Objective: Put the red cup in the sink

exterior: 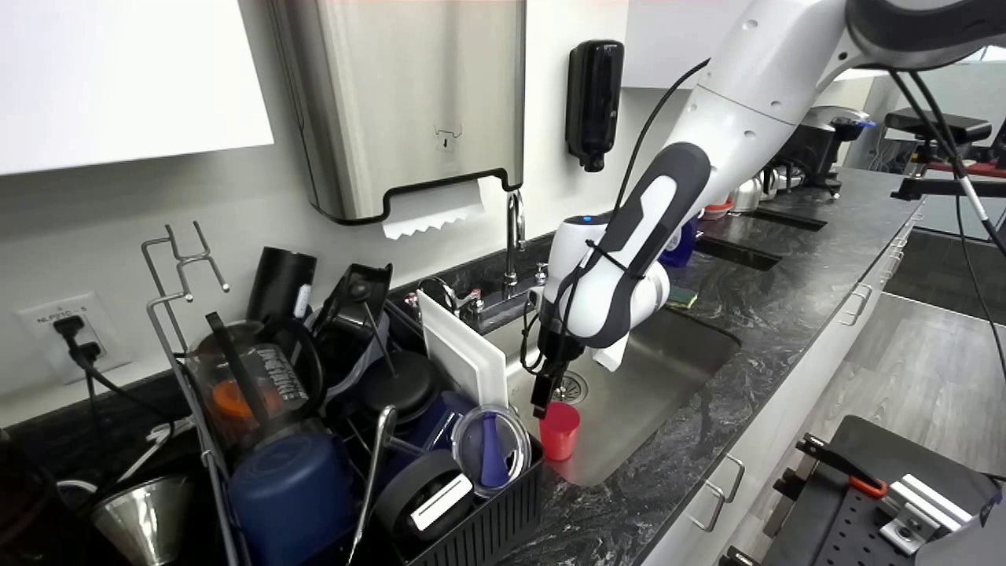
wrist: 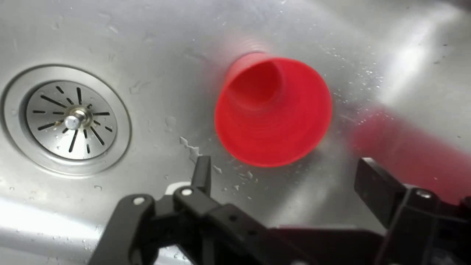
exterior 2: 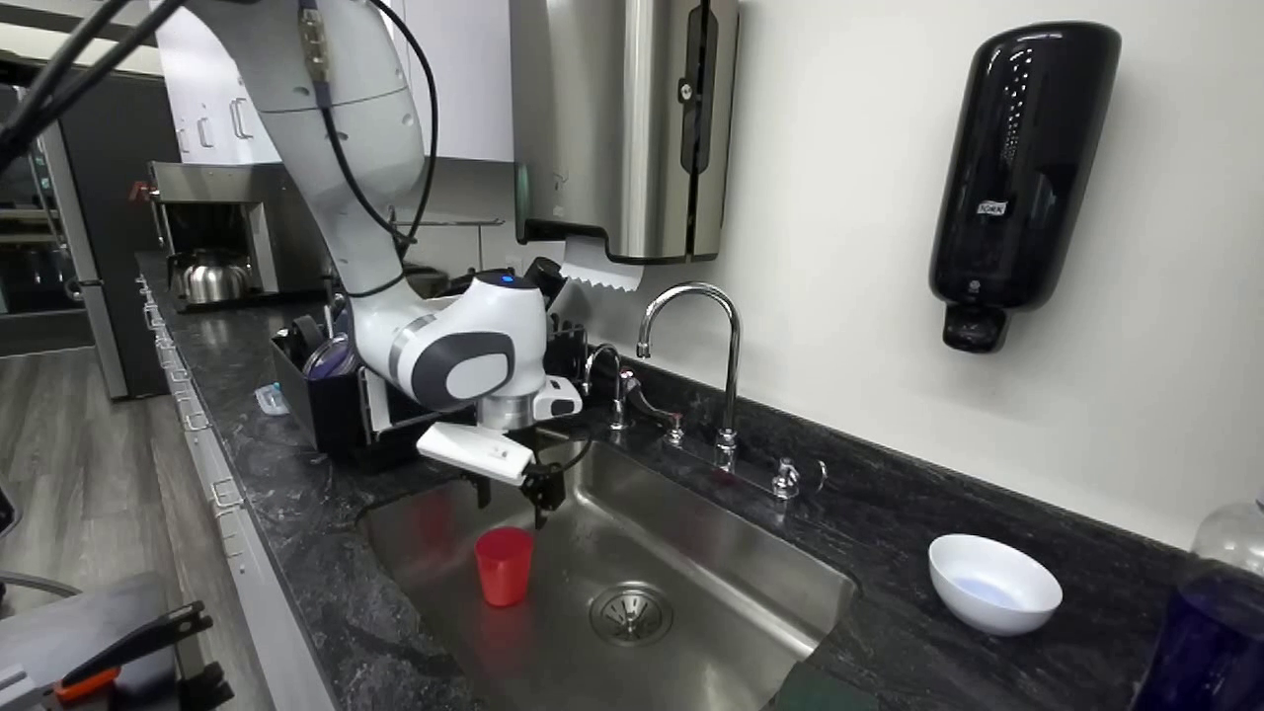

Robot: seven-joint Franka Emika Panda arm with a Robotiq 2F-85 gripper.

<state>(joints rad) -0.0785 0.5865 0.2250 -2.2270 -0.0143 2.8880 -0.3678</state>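
The red tumbler (exterior 2: 504, 568) is seated upright in the stainless-steel sink (exterior 2: 632, 545), and the tool (wrist: 285, 173) is held spread nearby.

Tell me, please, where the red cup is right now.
In the wrist view, the red cup stands upright in the sink, right of the drain.

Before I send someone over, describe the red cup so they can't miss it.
Below the tall faucet lies the steel sink, with a round drain in its floor. Beside that drain but apart from it, near the open gripper, the cup stands upright. It's plain, red and tapered with an open top, unlike the red smears around it, which look like reflections.
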